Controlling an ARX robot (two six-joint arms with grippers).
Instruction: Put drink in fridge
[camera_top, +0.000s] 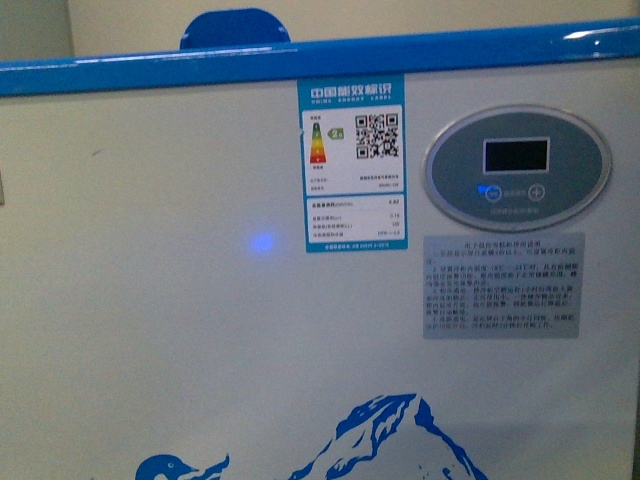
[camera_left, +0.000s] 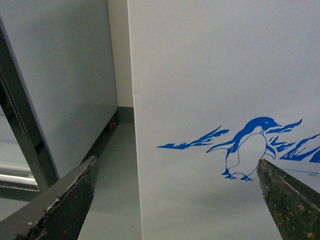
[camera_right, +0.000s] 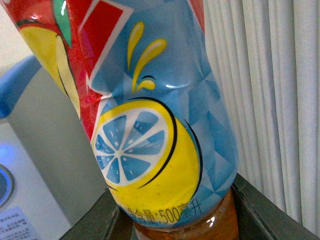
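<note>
the plastic drink bottle with a red, blue and yellow lemon label (camera_right: 150, 125) sits clamped in the right gripper (camera_right: 180, 220), its long axis running out from between the fingers. the white chest fridge with a blue top rim (camera_top: 200, 300) stands just beside it. the way in is probably over that rim, so the right arm is better placed. the left gripper (camera_left: 175, 200) gapes wide and empty, low by the blue penguin decal (camera_left: 250, 150).
</note>
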